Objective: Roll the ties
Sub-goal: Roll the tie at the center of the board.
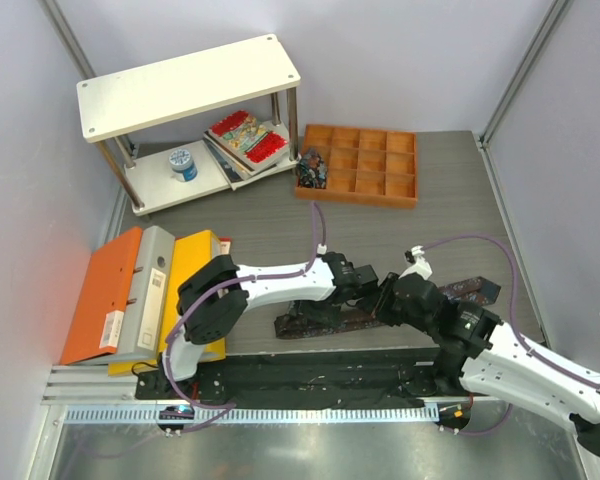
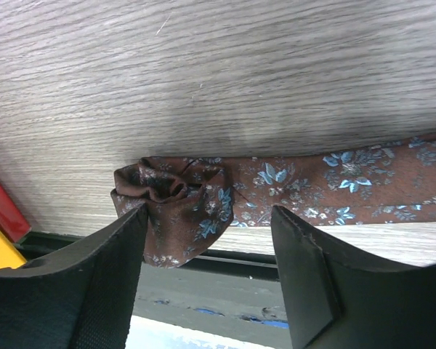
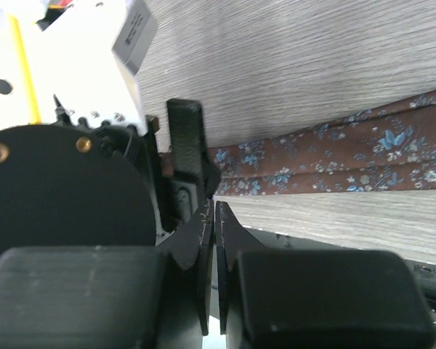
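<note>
Brown floral tie (image 2: pixel 312 190) lay flat along the counter's (image 1: pixel 400 225) near edge, one end bunched into a loose roll. L claw (image 2: pixel 207 218) was released, fingers either side of that bunched end. R claw (image 3: pixel 212 211) was clenched, tips held well above the tie.

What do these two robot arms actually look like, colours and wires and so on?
The left arm and right arm have white rounded segments and chunky black joints. A thin purple cable loops along each. The left pincer and right pincer each have two flat black fingers.
</note>
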Motion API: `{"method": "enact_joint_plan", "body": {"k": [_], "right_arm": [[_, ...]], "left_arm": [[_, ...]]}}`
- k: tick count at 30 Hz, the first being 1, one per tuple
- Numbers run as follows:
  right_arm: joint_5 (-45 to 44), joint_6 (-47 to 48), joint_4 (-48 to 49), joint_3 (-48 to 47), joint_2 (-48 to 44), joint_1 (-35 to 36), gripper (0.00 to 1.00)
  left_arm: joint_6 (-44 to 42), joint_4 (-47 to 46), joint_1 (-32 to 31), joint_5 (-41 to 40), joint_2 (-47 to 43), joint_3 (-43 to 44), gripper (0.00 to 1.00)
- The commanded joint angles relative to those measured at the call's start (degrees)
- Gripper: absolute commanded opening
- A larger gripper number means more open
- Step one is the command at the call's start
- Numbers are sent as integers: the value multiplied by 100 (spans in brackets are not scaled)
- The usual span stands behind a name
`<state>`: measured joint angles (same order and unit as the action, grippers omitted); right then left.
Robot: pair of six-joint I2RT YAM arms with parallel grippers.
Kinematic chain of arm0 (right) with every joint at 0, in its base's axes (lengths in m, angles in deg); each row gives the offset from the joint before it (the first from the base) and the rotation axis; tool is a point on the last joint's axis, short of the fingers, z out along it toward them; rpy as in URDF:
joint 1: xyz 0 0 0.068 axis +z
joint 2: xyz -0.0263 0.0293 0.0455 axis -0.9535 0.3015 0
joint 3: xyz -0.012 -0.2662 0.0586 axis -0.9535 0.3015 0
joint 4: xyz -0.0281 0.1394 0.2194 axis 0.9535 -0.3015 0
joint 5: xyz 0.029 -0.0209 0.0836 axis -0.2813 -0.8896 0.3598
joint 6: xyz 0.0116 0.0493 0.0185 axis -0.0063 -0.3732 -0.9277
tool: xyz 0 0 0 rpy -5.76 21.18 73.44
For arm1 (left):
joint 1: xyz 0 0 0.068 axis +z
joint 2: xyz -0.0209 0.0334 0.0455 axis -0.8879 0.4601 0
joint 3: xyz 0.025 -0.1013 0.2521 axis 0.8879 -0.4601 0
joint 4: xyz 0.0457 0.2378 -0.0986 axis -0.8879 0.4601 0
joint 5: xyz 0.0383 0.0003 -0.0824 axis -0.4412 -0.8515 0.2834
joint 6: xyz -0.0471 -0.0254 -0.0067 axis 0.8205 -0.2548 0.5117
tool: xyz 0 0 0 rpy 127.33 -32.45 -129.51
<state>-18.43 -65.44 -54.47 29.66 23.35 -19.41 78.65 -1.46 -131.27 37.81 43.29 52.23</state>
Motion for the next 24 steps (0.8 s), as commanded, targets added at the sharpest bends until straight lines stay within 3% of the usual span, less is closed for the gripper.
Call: {"method": "enact_joint_plan", "body": {"k": [1, 9, 16, 19, 24], "right_arm": [[-51, -148, -9, -10, -199, 171, 9], [-305, -341, 342, -72, 554, 883, 9], [-789, -736, 1150, -177, 1985, 2068, 12], [-974, -790, 1467, -458, 2881, 2395, 14], [-922, -623, 1932, -967, 4035, 2580, 15]], "left_arm": [[-3, 24, -24, -71, -411, 59, 70], [-213, 59, 256, -299, -1272, -327, 69], [-942, -431, 1370, -186, -2003, -1021, 45], [-1415, -678, 1767, 25, -1907, -1101, 36], [-2067, -978, 1830, 490, -1179, -795, 28]]}}
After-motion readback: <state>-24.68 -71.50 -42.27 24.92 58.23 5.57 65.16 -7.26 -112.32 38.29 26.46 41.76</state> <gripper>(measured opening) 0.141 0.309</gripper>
